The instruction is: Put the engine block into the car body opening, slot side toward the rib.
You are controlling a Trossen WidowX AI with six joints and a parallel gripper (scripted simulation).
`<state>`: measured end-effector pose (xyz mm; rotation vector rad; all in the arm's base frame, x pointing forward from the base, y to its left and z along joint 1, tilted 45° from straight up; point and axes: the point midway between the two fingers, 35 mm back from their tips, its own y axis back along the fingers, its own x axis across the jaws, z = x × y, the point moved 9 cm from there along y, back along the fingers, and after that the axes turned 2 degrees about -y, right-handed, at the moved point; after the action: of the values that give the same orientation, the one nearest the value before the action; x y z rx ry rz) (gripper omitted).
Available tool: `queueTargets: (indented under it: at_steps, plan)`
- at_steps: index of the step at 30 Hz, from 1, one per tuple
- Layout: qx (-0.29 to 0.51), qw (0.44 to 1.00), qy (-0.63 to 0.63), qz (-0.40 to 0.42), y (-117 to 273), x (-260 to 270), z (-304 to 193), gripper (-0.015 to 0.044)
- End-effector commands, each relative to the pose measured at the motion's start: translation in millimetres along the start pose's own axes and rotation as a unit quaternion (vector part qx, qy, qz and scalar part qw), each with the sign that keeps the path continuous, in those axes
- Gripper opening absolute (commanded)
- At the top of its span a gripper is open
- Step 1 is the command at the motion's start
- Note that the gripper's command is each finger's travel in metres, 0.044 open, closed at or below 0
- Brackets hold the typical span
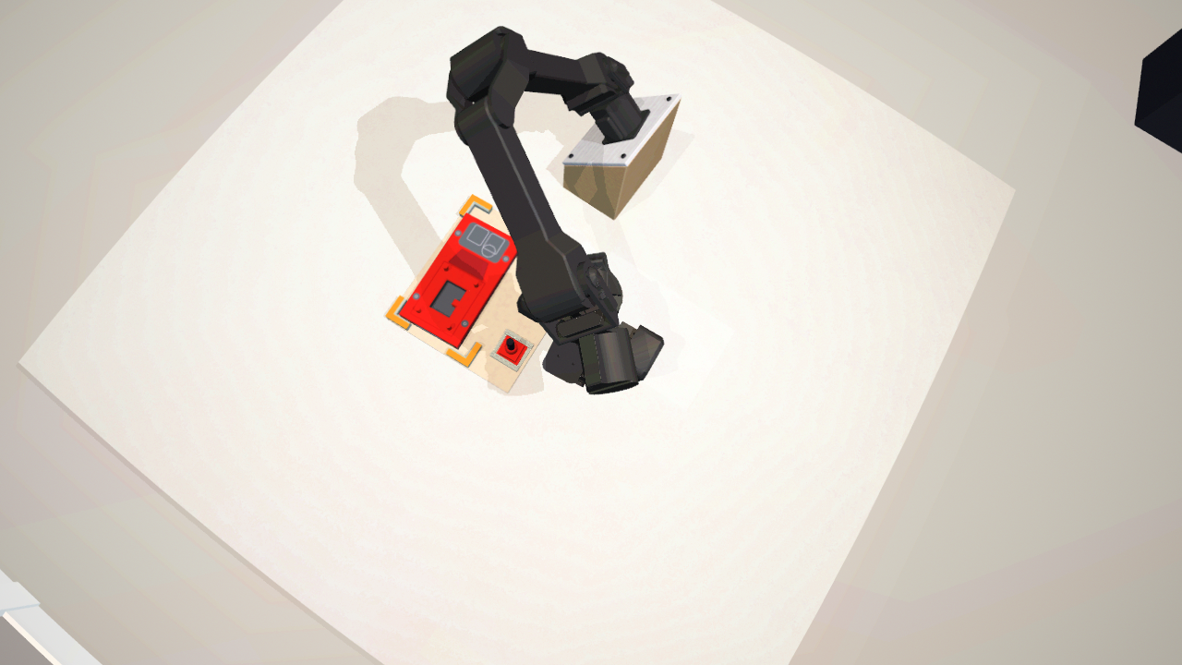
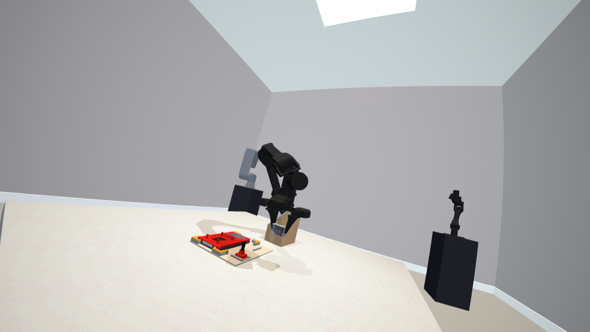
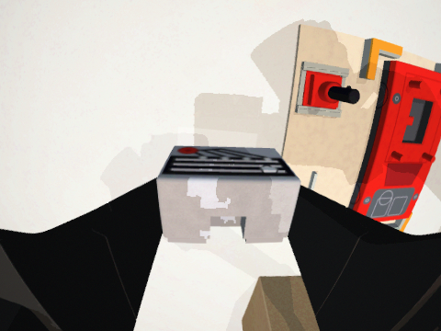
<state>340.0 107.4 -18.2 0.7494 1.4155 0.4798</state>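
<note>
Wrist view: the gripper holds the gray engine block up in the air.
Its jaws are about half open, snug on the block's two short ends, a good place to hold. The block looks hard and stiff, maybe light, and its smooth sides might slip if bumped. Farther off, at two o'clock, a black stick stands on the board, then the red car body with its hole unfilled.
</note>
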Motion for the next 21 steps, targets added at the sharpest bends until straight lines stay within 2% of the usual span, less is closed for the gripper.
queueTargets:
  at_steps: [1,11,21]
  plan:
    - [-0.002,0.997,0.074,-0.001,-0.9,-0.1,0.2,0.0000]
    - [-0.001,0.969,0.245,-0.001,-2.3,-0.2,0.2,0.0000]
    - [-0.001,0.913,0.409,-0.002,-3.7,-0.2,0.2,0.0000]
